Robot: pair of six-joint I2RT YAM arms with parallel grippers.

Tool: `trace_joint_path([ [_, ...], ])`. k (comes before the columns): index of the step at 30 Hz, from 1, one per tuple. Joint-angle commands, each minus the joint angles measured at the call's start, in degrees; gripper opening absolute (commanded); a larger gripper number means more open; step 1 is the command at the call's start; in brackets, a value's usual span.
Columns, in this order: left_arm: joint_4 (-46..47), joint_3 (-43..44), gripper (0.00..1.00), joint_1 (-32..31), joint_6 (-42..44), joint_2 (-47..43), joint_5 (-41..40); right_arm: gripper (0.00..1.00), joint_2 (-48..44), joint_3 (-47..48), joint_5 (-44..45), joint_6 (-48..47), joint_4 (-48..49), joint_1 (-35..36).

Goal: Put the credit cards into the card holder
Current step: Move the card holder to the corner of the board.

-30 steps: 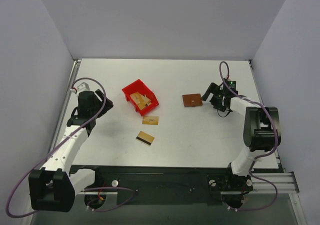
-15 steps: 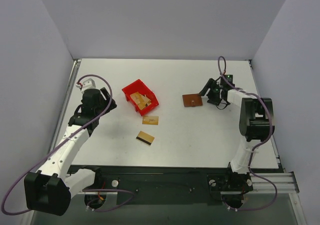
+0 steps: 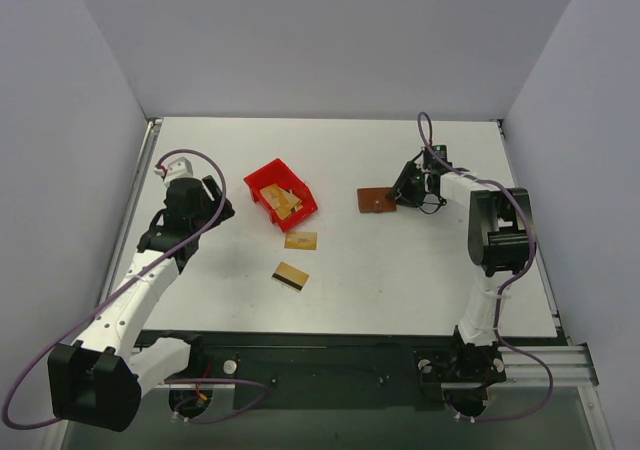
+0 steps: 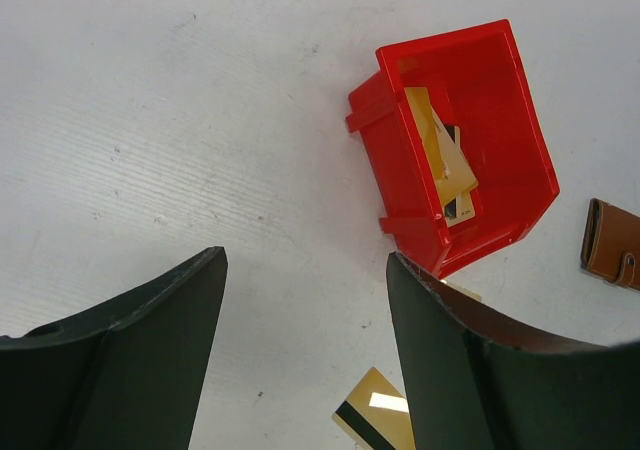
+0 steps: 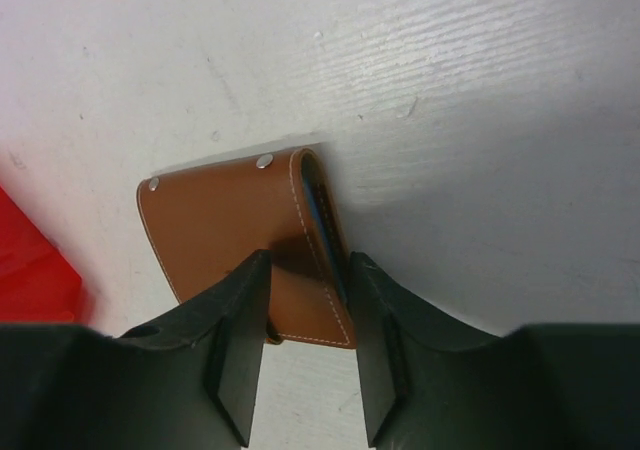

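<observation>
We see a white table (image 3: pixel 400 270) with the left gripper (image 4: pixel 305 370) hovering over its left part, jaws spread wide and nothing between them. Near the table's middle sits a red bin (image 3: pixel 258 182), open on top, with a few gold-tan credit cards (image 4: pixel 440 155) lying tilted and overlapping inside it. To the right of the bin, well apart, the brown card holder (image 5: pixel 220 220) lies folded shut on the table, a blue lining showing at its edge. The right gripper (image 5: pixel 310 258) is closing on that edge, one finger on each side. Two more cards lie loose in front of the bin: a plain one (image 3: pixel 300 240) and, nearer us, a dark-striped one (image 3: pixel 290 276).
</observation>
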Motion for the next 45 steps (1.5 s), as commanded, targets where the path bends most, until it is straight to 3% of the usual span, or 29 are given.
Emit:
trace_joint_path([
  [1, 0.57, 1.62, 0.75, -0.19, 0.90, -0.59, -0.15, 0.29, 1.91, 1.29, -0.17, 0.16, -4.79, 0.79],
  [11, 0.74, 1.62, 0.75, -0.27, 0.73, -0.24, 0.91, 0.00, 0.51, -2.04, -2.10, 0.25, -2.51, 1.75],
  [23, 1.53, 3.29, 0.71, -2.12, 3.01, -0.15, 3.28, 0.00, -12.49, -14.61, -3.25, -0.54, 3.12, 6.05],
  [38, -0.13, 5.48, 0.69, -8.45, 7.93, -1.99, 7.23, 0.00, -33.57, -35.35, 0.00, -2.03, -0.65, 15.63],
  [40, -0.31, 5.14, 0.74, -8.80, 8.81, -2.26, 8.55, 0.00, -36.40, -36.76, 1.31, -2.65, -1.80, 17.65],
  [41, -0.14, 5.13, 0.84, -9.06, 9.42, -2.43, 9.68, 0.00, -38.06, -37.38, 1.84, -2.91, -4.15, 18.36],
  [43, -0.66, 5.48, 0.94, -9.94, 10.65, -2.61, 9.96, 0.00, -40.17, -38.26, 1.41, -3.09, -5.66, 19.50],
  [45, -1.71, 6.71, 0.97, -10.55, 12.24, -2.18, 9.79, 0.00, -41.76, -39.22, 0.97, -2.91, -6.46, 20.56],
])
